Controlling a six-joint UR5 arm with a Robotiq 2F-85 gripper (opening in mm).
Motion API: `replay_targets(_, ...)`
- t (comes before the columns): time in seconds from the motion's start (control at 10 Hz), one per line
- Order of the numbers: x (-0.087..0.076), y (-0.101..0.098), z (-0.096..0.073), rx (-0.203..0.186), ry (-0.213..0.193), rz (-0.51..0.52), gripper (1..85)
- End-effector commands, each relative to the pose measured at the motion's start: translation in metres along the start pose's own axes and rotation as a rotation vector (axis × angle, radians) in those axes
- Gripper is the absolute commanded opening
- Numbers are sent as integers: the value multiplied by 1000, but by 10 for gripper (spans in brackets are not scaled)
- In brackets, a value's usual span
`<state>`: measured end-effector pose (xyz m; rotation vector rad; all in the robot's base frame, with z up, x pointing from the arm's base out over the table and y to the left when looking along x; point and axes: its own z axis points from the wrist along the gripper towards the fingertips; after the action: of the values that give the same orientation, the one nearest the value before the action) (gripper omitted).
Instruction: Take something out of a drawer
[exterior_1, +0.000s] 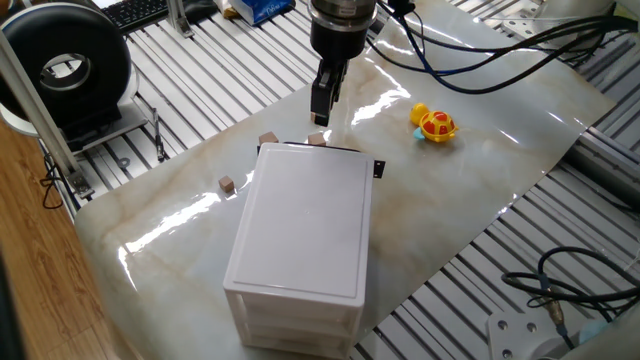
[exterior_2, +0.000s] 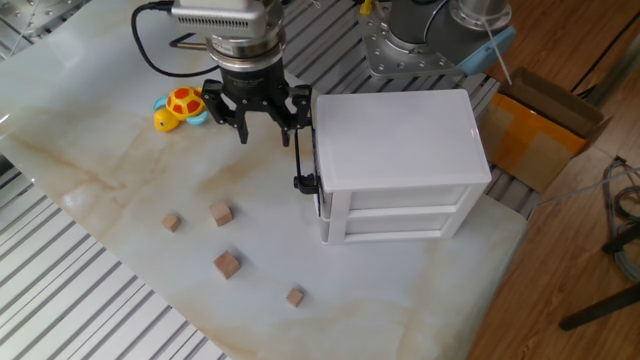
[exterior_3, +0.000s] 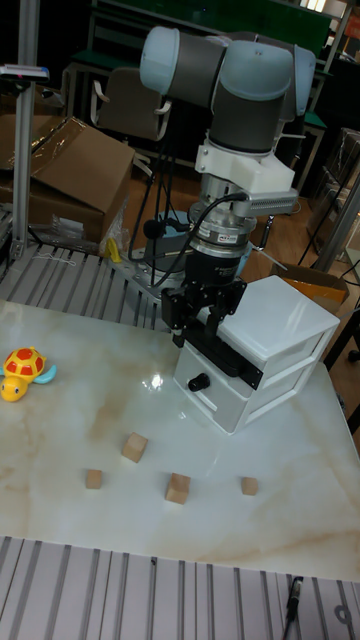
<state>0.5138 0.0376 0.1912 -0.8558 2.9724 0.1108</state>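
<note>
The drawer (exterior_2: 306, 150), upper of two in the white box (exterior_2: 400, 135) on the worktop (exterior_2: 120, 200), sits shut, its thin black front edge running crosswise along the box's face with a small black tab (exterior_2: 304, 183) at one end. The claw (exterior_2: 262, 122) hangs just in front of that face and a little above it, fingers spread and empty, pointing down. The edge's long axis lies across the claw's approach, so the coming move likely depends on hooking behind it and drawing away from the box. Four wooden cubes (exterior_2: 221, 213) lie scattered on the worktop; a toy turtle (exterior_2: 180, 106) rests well apart.
</note>
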Motion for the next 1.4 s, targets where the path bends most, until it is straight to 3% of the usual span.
replay_targets(0.0,-3,4,-2,-18,-13,3,567)
replay_targets(0.4,-3,12,23,-22,-24,5,563)
replay_targets(0.8,2,13,25,-30,0,-2,597)
replay_targets(1.0,-2,22,28,-76,-12,11,620)
replay_targets(1.3,-6,19,36,-86,-19,2,620)
